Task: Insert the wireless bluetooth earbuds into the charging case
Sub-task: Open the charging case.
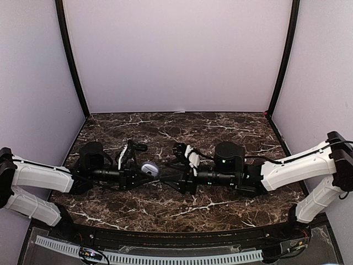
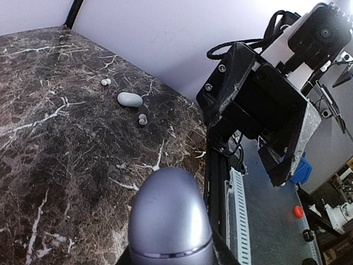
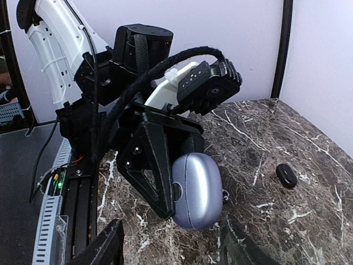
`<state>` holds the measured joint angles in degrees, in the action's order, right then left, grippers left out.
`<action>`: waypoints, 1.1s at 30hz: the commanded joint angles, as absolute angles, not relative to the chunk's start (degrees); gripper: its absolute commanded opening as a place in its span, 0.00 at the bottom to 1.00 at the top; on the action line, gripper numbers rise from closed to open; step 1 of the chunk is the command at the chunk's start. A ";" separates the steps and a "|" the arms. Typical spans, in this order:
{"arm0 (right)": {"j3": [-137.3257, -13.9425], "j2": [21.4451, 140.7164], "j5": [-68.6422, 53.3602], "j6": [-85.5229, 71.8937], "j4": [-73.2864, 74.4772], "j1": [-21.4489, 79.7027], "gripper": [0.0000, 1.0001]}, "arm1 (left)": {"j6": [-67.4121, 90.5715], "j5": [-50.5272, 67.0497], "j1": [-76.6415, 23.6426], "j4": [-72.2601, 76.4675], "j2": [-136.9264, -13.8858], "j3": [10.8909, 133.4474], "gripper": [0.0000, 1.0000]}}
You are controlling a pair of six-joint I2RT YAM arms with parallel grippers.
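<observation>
Right wrist view: glossy lavender oval charging case (image 3: pixel 197 190) clamped between left gripper (image 3: pixel 179 185) jaws; right gripper (image 3: pixel 171 248) spread wide, empty; small black oval piece on dark marble table (image 2: pixel 55 165).

Soft, even overhead light in all three views, the dark white-veined marble counter (image 1: pixel 165 207) dim, pale glare streaks on the glossy lilac oval plastic case (image 2: pixel 170 215), its close-up slightly blurred, wide-angle bending at the edges.

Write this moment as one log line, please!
left gripper: shut on lilac case | right gripper: open, by lilac case | white buds: loose on table
</observation>
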<state>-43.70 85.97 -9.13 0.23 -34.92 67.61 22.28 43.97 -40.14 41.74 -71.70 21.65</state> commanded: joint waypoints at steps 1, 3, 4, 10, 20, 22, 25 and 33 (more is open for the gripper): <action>-46.38 85.87 -13.87 -3.78 -34.23 66.90 0.58 | 15.13 45.62 -40.37 41.23 -71.62 23.49 0.24; -47.36 86.52 -14.14 -3.86 -33.51 66.80 0.61 | 14.24 47.33 -40.39 42.36 -71.79 23.18 0.24; -47.85 86.96 -14.03 -3.99 -33.02 66.75 0.65 | 13.96 47.59 -40.35 42.84 -71.88 23.12 0.24; -51.33 90.15 -13.30 -5.20 -30.86 66.54 0.73 | 13.89 50.10 -40.38 45.00 -72.32 22.64 0.24; -53.29 91.16 -11.34 -8.38 -30.33 65.21 0.69 | 13.57 53.13 -40.50 47.74 -72.07 21.25 0.24; -53.22 92.28 -11.42 -9.40 -30.43 64.59 0.67 | 13.49 53.49 -40.43 47.81 -71.99 21.19 0.24; -53.08 92.78 -11.53 -10.25 -30.41 63.85 0.65 | 13.51 53.62 -40.51 47.58 -71.90 21.21 0.24; -51.53 92.10 -7.35 -11.93 -30.37 62.35 0.62 | 13.53 54.06 -40.54 47.49 -71.56 20.86 0.23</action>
